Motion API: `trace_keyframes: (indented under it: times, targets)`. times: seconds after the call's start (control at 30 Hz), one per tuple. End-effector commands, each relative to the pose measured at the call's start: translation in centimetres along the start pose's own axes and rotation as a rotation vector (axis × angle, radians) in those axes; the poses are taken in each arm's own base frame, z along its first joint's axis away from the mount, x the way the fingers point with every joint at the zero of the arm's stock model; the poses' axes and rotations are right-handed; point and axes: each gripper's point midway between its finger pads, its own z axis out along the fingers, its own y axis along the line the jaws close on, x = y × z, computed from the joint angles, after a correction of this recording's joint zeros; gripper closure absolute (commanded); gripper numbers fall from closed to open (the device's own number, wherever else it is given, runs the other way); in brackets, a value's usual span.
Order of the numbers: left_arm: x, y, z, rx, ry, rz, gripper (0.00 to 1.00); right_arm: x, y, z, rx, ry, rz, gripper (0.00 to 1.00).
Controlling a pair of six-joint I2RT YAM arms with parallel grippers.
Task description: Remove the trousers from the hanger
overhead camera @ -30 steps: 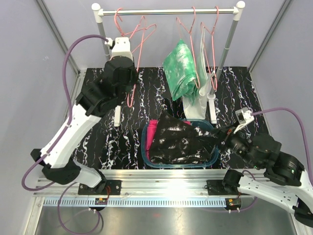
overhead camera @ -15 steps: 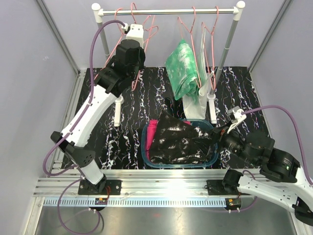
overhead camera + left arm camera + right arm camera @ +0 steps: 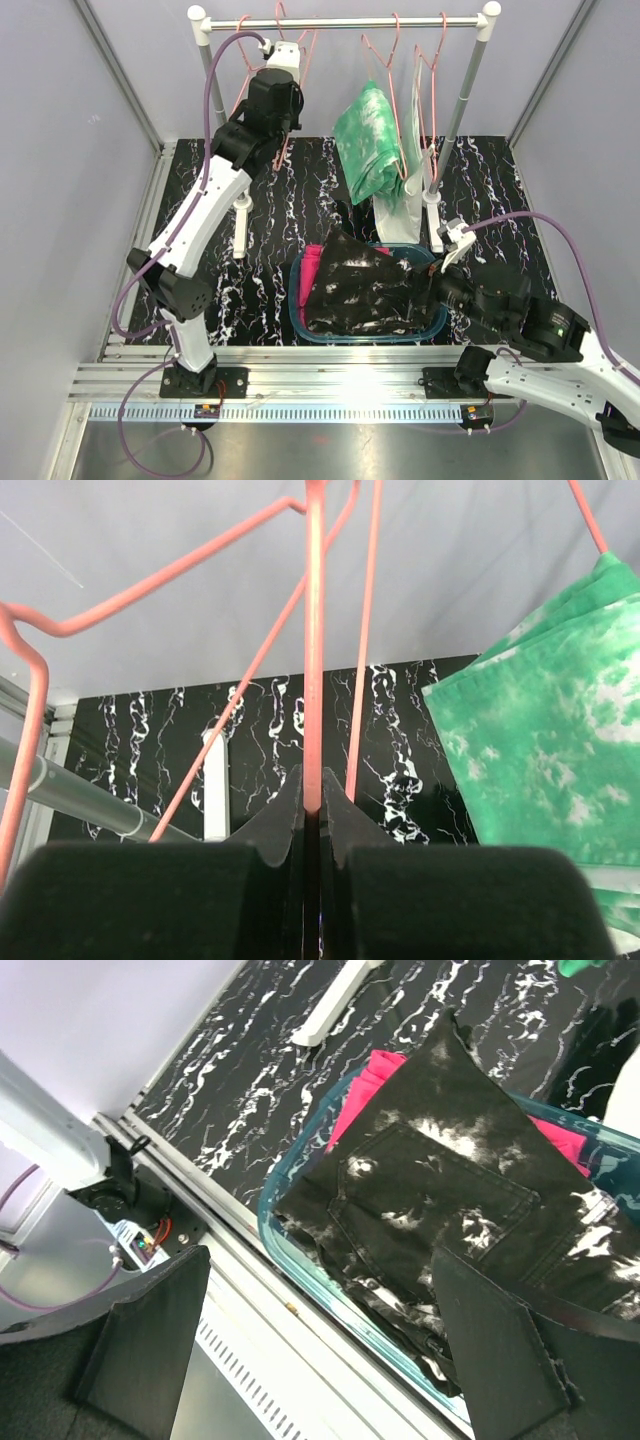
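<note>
Bright, even light; glare on the front rail; wrist-view foregrounds blurred.

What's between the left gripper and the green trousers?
A thin pink wire. The left wrist view shows it between the left gripper, shut on a hanger, and the green trousers.

Magenta trousers were mostly buried under the black splashed trousers, just a strip showing at 9 o'clock. Left wrist view cropped the green tie-dye trousers at 3 o'clock, the pink hanger at 12.
</note>
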Motion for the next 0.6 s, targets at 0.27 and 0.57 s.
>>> trace_keyframes:
  times: [0.27,0.57]
  targets:
    - [-2.0,0.3,-3.9,0.084,-0.065,-0.104,0.98,-3.6,-1.2,-0.5,0.11,-0.115,-0.006,0.01]
    - [-3.9,0.0,-8.8,0.214,-0.109,-0.206,0.3,-9.5,-2.9,-1.2,0.334,-0.218,0.004,0.0]
